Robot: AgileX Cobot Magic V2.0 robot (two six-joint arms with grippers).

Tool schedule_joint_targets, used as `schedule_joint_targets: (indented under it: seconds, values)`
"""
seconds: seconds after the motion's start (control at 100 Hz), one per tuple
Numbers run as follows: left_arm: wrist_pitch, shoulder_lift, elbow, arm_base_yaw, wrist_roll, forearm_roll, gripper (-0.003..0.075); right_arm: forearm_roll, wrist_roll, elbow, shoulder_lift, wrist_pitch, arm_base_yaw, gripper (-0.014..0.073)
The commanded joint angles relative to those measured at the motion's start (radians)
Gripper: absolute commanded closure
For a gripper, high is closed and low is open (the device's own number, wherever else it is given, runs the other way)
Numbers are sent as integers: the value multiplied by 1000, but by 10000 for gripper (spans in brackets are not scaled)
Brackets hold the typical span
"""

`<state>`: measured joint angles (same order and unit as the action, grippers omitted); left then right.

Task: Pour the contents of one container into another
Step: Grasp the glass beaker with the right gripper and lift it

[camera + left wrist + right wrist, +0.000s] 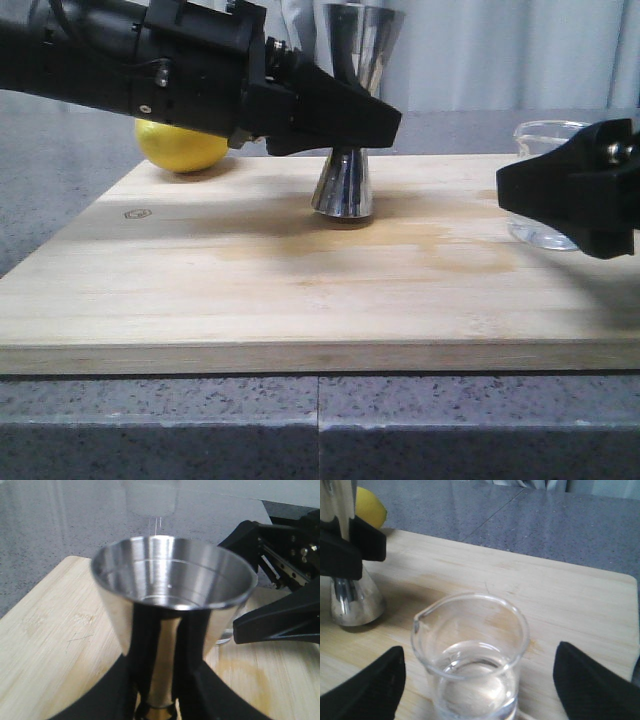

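Note:
The steel jigger (343, 188) stands upright on the wooden board (300, 290), just behind its middle. My left gripper (345, 125) is shut on its narrow waist. In the left wrist view, the jigger's open top cup (172, 580) fills the frame and looks empty, with the gold band just visible at the waist. The clear glass beaker (470, 665) stands on the board's right side, holding clear liquid, its lip turned toward the jigger. My right gripper (477, 690) is open, one finger on each side of the beaker and a gap at both. In the front view it (560, 195) hides part of the beaker (545, 135).
A yellow lemon (180, 148) lies at the board's back left corner, behind my left arm. The board rests on a grey speckled counter (320, 430). A light stain (400, 250) marks the wood in front of the jigger.

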<state>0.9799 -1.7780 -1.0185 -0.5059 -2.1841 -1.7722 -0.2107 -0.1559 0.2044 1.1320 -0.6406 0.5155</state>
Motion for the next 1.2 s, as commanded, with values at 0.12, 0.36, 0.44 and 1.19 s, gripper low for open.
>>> schedule_joint_targets:
  seconds: [0.12,0.36,0.44,1.19]
  values:
    - [69,39,-30,-6,1,-79,606,31,18,23,49,-148,2,42]
    - [69,39,-30,-6,1,-79,606,43,26,23,83,-181,2,78]
    - [69,39,-30,-6,1,-79,606,43,26,23,83,-184,2,143]
    - [69,39,-30,-6,1,-79,606,47,26,59,81,-171,0,305]
